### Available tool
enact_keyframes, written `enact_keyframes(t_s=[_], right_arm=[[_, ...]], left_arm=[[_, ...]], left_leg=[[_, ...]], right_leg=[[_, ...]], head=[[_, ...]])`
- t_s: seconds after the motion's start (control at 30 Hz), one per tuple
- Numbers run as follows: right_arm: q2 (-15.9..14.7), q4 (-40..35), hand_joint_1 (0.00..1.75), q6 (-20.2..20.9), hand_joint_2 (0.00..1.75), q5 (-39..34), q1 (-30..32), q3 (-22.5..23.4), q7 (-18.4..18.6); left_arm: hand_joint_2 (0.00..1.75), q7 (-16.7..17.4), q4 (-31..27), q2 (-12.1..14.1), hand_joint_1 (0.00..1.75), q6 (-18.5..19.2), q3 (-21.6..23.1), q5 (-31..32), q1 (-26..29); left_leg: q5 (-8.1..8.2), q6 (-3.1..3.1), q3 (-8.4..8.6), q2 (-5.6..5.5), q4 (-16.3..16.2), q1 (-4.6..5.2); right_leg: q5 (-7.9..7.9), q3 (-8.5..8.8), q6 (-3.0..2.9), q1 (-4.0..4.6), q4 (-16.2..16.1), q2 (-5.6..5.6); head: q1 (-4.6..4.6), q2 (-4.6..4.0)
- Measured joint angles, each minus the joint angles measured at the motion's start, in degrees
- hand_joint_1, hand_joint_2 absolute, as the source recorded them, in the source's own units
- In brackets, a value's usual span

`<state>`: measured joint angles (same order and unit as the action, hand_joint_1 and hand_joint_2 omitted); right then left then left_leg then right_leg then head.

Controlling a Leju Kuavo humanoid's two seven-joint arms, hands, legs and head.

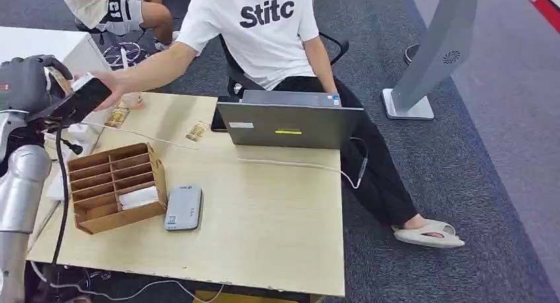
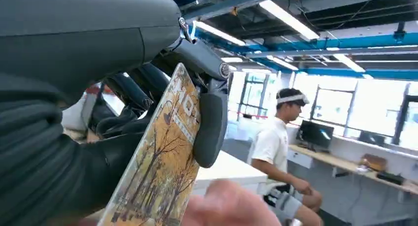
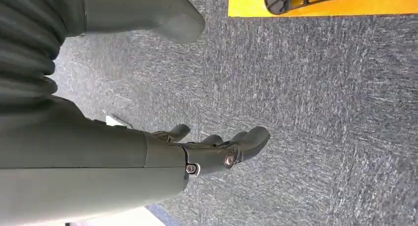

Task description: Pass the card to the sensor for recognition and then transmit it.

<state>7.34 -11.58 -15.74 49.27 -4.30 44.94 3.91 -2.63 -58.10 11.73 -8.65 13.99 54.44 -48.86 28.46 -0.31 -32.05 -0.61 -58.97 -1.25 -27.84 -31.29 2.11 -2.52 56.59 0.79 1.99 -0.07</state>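
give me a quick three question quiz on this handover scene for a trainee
1. True or false: the left hand holds the card.
2. What lies on the table right beside the cardboard organiser? A) a grey flat device B) a mug C) a pair of scissors
3. Fill in: the right hand hangs over the ____ with nothing in it.

Key:
1. True. The card with the autumn-tree print is held between its thumb and fingers, and a person's hand reaches toward it.
2. A, the grey device.
3. Carpet.
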Motion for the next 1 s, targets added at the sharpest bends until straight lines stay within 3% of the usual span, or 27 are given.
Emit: enact_keyframes(t_s=[0.1,0.23,0.53,0.7,0.9,0.97,1.0], right_arm=[[-0.24,0.0,0.0,-0.11,1.75,0.2,-0.16,0.31,-0.04],[-0.42,0.0,0.0,-0.31,1.75,0.35,-0.37,0.83,-0.5],[-0.63,0.0,0.0,-0.2,1.75,1.11,-0.58,1.53,-0.92],[-0.66,0.0,0.0,-0.04,1.75,1.31,-0.68,1.53,-0.83],[-0.66,0.0,0.0,-0.09,1.75,1.57,-0.64,1.57,-0.42],[-0.66,0.0,0.0,-0.09,1.75,1.73,-0.61,1.57,-0.13],[-0.66,0.0,0.0,-0.07,1.75,1.88,-0.6,1.59,0.02]], left_arm=[[1.75,-1.83,-1.22,-3.24,1.75,1.81,-0.24,-7.06,0.15],[1.75,-1.35,-4.4,-7.21,1.75,3.78,-0.24,-13.22,0.11],[1.75,-1.53,-8.87,-12.3,1.75,4.57,-0.2,-18.83,-0.13],[1.75,-1.42,-10.49,-14.42,1.75,4.57,0.11,-19.68,-0.32],[1.75,-1.42,-10.91,-14.71,1.75,4.41,0.18,-20.32,-0.32],[1.75,-0.76,-10.91,-14.6,1.75,2.68,0.24,-17.81,-0.28],[1.75,0.69,-10.91,-14.25,1.75,-0.23,0.68,-13.24,-0.26]], left_leg=[[0.0,0.01,-0.03,-0.05,-0.02,0.02],[0.0,0.01,-0.04,-0.01,-0.06,0.04],[-0.01,0.02,-0.03,-0.05,-0.06,0.03],[0.0,0.02,-0.03,-0.02,-0.06,0.05],[-0.01,0.02,-0.03,-0.03,-0.06,0.04],[-0.02,0.03,-0.03,-0.04,-0.05,0.04],[-0.02,0.03,-0.03,-0.02,-0.05,0.04]], right_leg=[[0.01,0.02,0.01,-0.01,-0.01,-0.07],[0.03,0.02,0.04,-0.04,-0.01,-0.02],[0.02,0.01,0.03,-0.03,0.0,-0.07],[0.03,0.01,0.04,-0.05,-0.01,-0.02],[0.02,0.01,0.04,-0.04,0.0,-0.07],[0.03,0.02,0.03,-0.04,0.01,-0.06],[0.03,0.01,0.03,-0.04,0.01,-0.03]], head=[[0.02,0.0],[0.02,0.0],[0.0,0.0],[0.0,0.0],[0.0,0.0],[0.0,0.0],[0.0,0.0]])
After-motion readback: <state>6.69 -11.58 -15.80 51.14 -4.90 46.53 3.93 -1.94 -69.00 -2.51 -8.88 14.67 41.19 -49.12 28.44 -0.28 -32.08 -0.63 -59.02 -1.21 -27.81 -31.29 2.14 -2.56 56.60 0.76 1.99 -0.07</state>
